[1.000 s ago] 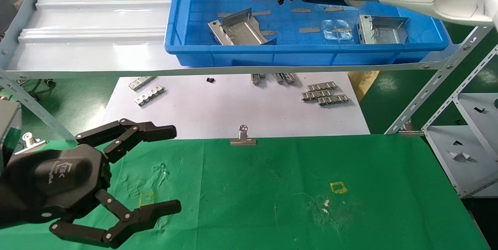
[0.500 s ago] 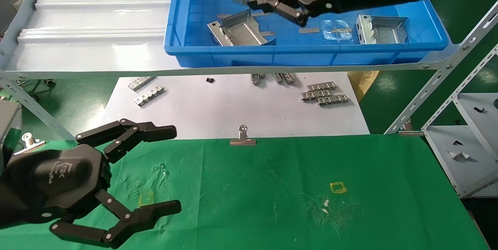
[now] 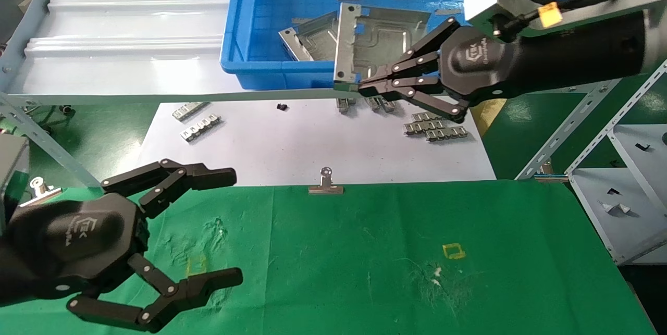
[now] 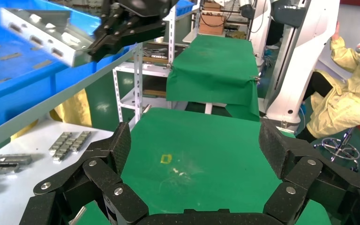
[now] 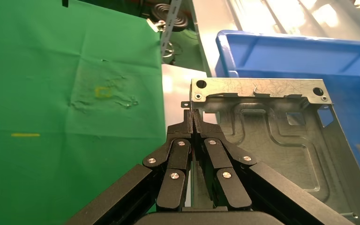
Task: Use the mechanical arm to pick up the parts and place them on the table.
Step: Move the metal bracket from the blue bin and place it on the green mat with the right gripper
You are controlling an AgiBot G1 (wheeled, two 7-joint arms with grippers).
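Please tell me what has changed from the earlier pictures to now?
The right gripper has lifted one metal part out of the blue bin and carried it toward the bin's front edge, fingers shut on it. The left gripper stayed open over the green table.

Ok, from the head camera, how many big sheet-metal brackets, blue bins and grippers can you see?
Sheet-metal brackets: 2, the held bracket and the bracket in the bin
Blue bin: 1
Grippers: 2, the left gripper open over the green table, the right gripper shut on the held bracket
Total: 5
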